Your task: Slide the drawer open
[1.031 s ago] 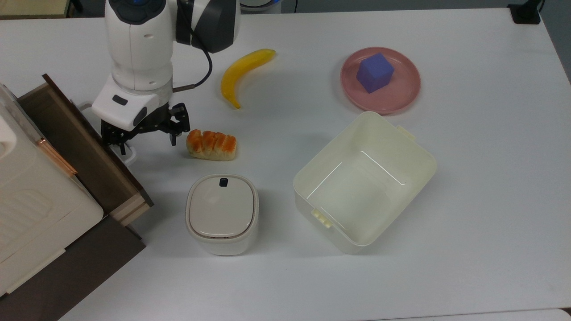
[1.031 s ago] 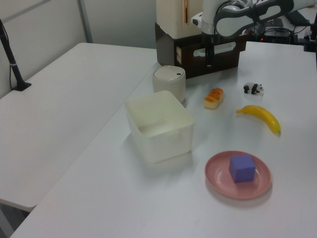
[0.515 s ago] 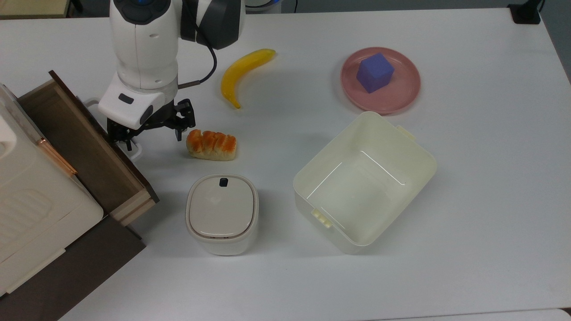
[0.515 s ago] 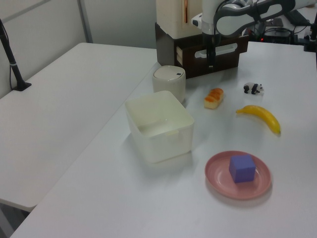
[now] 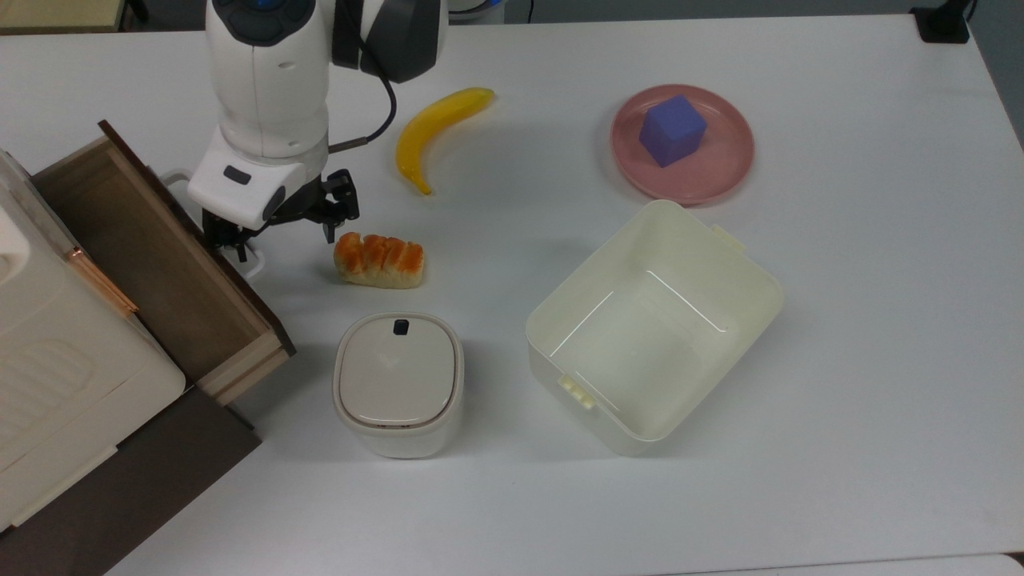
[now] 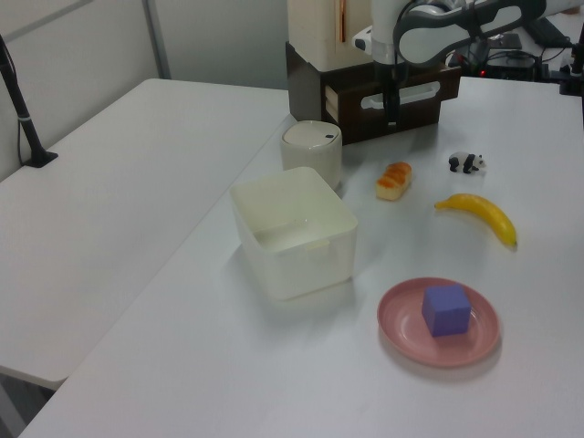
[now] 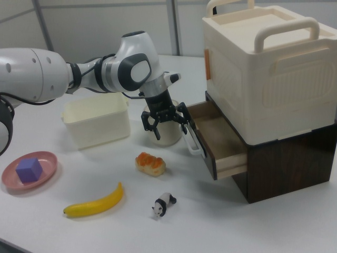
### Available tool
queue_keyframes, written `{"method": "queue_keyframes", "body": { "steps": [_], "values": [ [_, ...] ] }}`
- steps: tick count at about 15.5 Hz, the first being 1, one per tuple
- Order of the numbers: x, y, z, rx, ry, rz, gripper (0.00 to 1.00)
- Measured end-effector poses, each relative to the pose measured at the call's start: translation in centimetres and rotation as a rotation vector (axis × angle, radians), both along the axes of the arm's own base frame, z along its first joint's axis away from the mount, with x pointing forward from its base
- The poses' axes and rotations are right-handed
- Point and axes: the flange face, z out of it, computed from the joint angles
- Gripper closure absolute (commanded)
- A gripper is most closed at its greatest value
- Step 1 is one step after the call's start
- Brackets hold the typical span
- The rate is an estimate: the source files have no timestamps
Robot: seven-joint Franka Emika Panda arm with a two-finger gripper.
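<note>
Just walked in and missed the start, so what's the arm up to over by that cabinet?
The robot arm is pulling the drawer out of the dark wooden cabinet that carries a cream-white appliance. Its tool is at the drawer's white loop handle, with one finger hooked through the loop. The drawer is already well out, its brown floor bare. Nearby on the table lie a bread roll, a banana and a lidded white container, all untouched.

White tables [image 6: 137, 182] side by side, pale panelled wall [image 7: 105, 21] behind.
</note>
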Motion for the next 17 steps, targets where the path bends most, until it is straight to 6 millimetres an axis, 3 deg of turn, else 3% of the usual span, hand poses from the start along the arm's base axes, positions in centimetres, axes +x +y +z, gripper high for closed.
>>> {"method": "queue_keyframes", "body": {
  "steps": [9, 13, 17],
  "values": [
    [-0.2, 0.1, 0.3, 0.004, 0.006, -0.018, 0.00],
    [-1.1, -2.3, 3.8, 0.001, -0.040, -0.068, 0.00],
    [-2.0, -3.1, 7.4, -0.004, -0.089, -0.089, 0.00]
  ]
}}
